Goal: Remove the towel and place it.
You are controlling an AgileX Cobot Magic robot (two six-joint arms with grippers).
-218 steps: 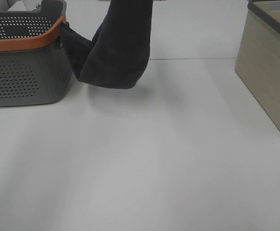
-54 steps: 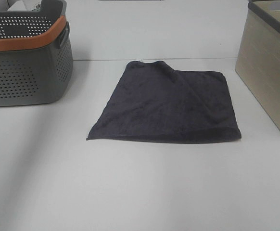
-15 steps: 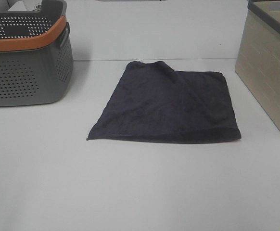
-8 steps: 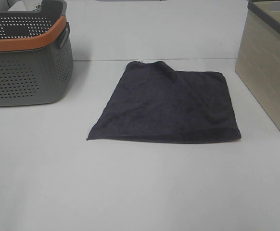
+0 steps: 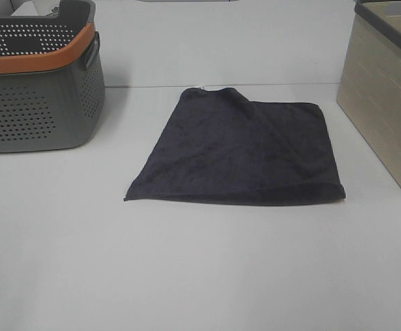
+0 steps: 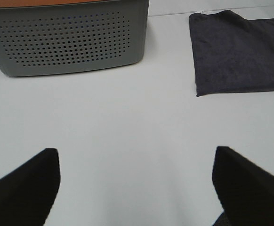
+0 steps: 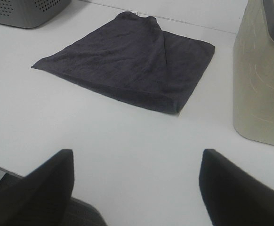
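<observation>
The towel [image 5: 238, 152] lies folded flat on the table [image 5: 187, 276], between the basket [image 5: 35, 89] and the bin [image 5: 386, 89], touching neither. Both grippers, left [image 6: 136, 186] and right [image 7: 136, 186], hang spread wide and empty, well back from it. Little looks at risk; a careless sweep by either arm could catch the raised fold and rumple the towel.

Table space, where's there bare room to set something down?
The widest bare stretch of table is in front of the towel. A gap lies between it and the grey basket. Toward the beige bin it's tight.
</observation>
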